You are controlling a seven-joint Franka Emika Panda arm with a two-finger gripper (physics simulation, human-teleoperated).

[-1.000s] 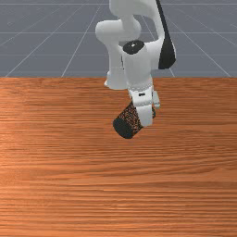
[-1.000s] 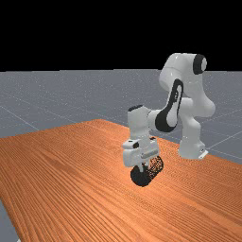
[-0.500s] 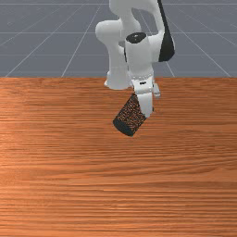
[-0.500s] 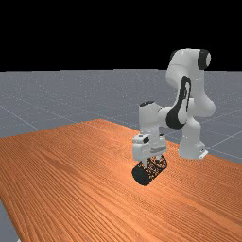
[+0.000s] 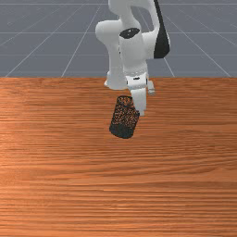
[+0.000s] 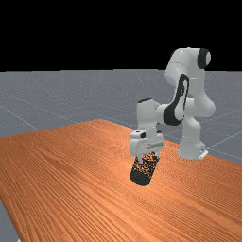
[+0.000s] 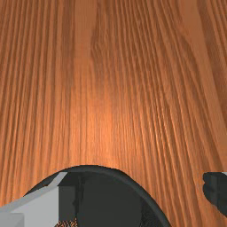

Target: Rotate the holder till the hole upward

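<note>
Holder (image 5: 123, 118) leans; my wide-open tool (image 6: 148, 159) clasps nothing; I should nudge the rim (image 5: 124, 96) slowly, easing off as the base (image 5: 121, 131) settles.

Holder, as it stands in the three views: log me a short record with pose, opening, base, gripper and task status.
object: mesh holder
pose: tilted, top leaning toward the far view's right
opening: at the raised end, facing obliquely up
base: dark band at the low end, down by the table
gripper: at the holder's upper end, open, fingers well apart
fingers: in the wrist view, one overlaps the holder's rim, the other stands outside it
task status: unfinished; holder likely needs further righting
</note>
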